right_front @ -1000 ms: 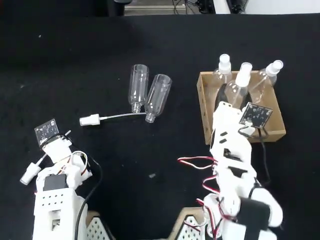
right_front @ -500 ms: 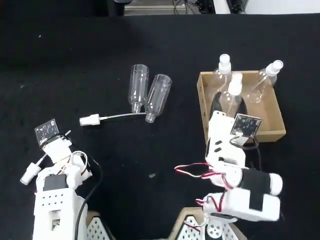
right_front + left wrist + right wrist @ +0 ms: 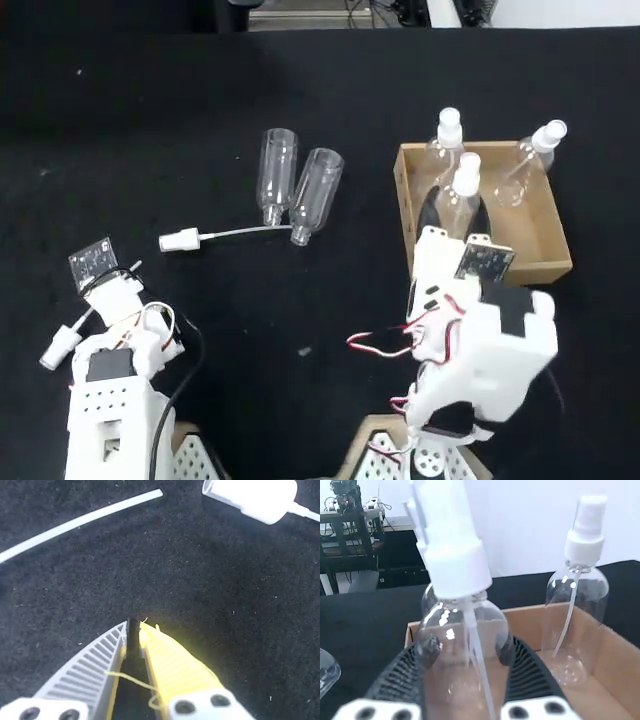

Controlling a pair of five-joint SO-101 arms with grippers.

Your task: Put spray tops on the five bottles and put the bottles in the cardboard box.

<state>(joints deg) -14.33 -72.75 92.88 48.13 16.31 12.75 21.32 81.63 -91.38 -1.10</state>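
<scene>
The cardboard box (image 3: 556, 262) sits at the right with three clear bottles in it, each with a white spray top. My right gripper (image 3: 457, 212) is shut on the middle bottle (image 3: 462, 195), holding it upright inside the box; in the right wrist view its fingers (image 3: 522, 667) hug the bottle (image 3: 462, 625) below its spray top (image 3: 452, 555). Two topless bottles (image 3: 277, 168) (image 3: 316, 190) lie side by side at mid table. A loose spray top (image 3: 180, 240) with its tube lies left of them. My left gripper (image 3: 134, 626) is shut and empty above the cloth, near another spray top (image 3: 255, 497).
A second loose spray top (image 3: 60, 347) lies beside the left arm (image 3: 110, 310) at the near left. A thin white tube (image 3: 80, 520) crosses the black cloth ahead of the left gripper. Another capped bottle (image 3: 575, 595) stands close beside the held one.
My right gripper has shifted the held bottle left and nearer within the box, and the arm behind it has swung round. The left arm has stayed still.
</scene>
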